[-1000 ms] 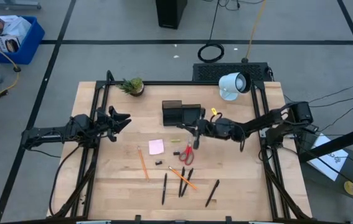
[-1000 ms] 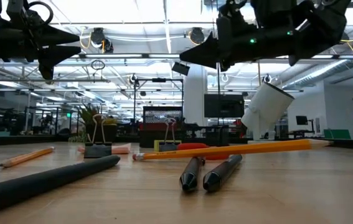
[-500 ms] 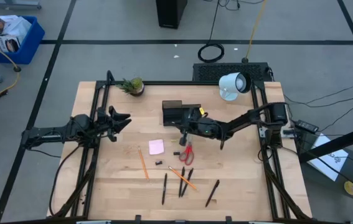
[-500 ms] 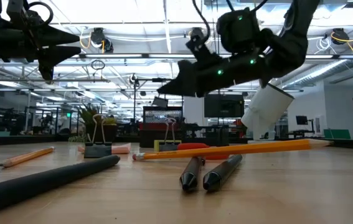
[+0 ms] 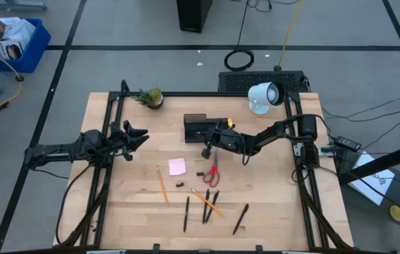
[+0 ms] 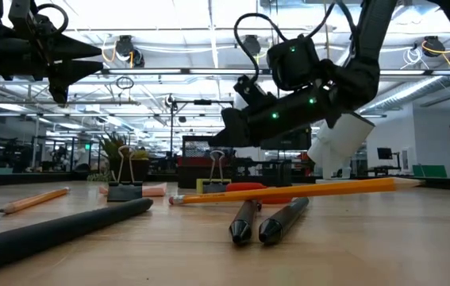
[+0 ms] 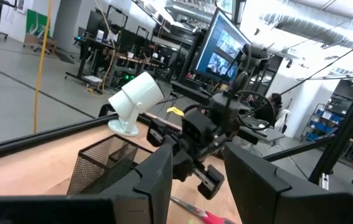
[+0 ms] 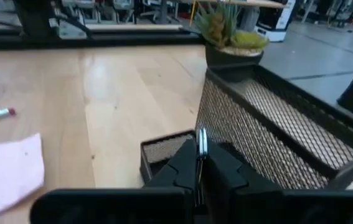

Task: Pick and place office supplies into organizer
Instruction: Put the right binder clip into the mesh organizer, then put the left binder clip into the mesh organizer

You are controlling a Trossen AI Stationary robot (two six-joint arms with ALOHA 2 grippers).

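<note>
The black mesh organizer (image 5: 205, 128) stands at the table's far middle. My right gripper (image 5: 205, 150) hovers over its low near part, shut, with a small silver wire piece (image 8: 202, 142) sticking out of its fingertips; the organizer's low compartment (image 8: 164, 152) lies right below them. Flat on the table lie the red-handled scissors (image 5: 213, 173), the pink sticky-note pad (image 5: 177, 166), an orange pencil (image 5: 162, 185), black pens (image 5: 186, 214) and two small clips (image 6: 125, 189). At the left, my left gripper (image 5: 143, 134) waits in the air, open and empty. My right gripper pinches the silver wire piece between its two fingertips (image 8: 185, 163); only the piece's free end (image 8: 202, 137) shows beyond them. The fingers point nearly level, slanting slightly down, toward the table's far left. The piece is lifted clear of the table and the organizer.
A small potted plant (image 5: 150, 97) stands at the far left corner and a white round lamp-like device (image 5: 263, 97) at the far right. More pens and a pencil (image 5: 209, 203) lie crossed near the front edge. Black frame rails (image 5: 104, 169) run along both sides.
My right gripper has gone toward the table's left edge and down, tipping its fingers lower. It has come from above the scissors to above the organizer's near part, staying shut throughout.
</note>
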